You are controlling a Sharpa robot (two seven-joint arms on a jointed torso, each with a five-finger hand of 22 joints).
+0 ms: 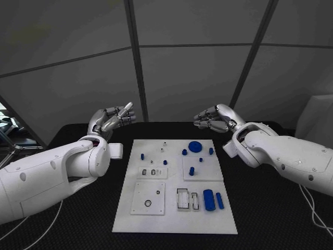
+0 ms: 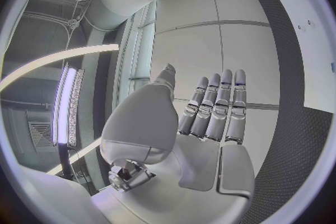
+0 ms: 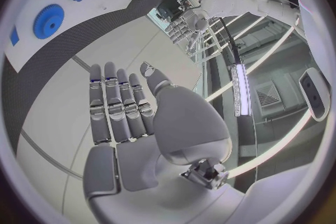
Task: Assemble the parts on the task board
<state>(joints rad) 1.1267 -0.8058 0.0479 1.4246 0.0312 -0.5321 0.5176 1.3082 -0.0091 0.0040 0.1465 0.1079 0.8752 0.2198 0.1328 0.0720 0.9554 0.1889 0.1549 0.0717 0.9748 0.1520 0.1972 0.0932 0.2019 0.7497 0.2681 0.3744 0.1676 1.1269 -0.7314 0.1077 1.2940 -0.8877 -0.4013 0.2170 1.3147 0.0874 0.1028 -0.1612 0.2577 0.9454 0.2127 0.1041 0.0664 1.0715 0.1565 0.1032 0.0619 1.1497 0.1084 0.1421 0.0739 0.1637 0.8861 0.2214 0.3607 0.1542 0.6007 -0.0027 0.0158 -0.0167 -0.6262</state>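
Two hands are raised above the far part of the black surface (image 1: pixel 76 229), one on each side of the task board (image 1: pixel 174 221), and neither of them touches anything. The left hand (image 1: pixel 114 119) is held up beyond the far left corner of the board; its fingers (image 2: pixel 218 106) are partly curled, side by side, and it holds nothing. The right hand (image 1: pixel 215 119) is held up beyond the far right corner of the board; its fingers (image 3: pixel 115 103) are also partly curled, with the thumb a little apart, and it is empty too.

The task board lies flat in the middle of the surface, between the two arms. On its far part there is a round blue gear (image 1: pixel 194 146), and near it stand several small blue pegs (image 1: pixel 142 155). On the near right part of the board a long blue cylinder (image 1: pixel 209 200) lies flat, and a thinner blue bar (image 1: pixel 220 200) lies just beside it on the right. To the left of the cylinder there are narrow slots (image 1: pixel 183 199) in the board. Both hands are well apart from all these parts.
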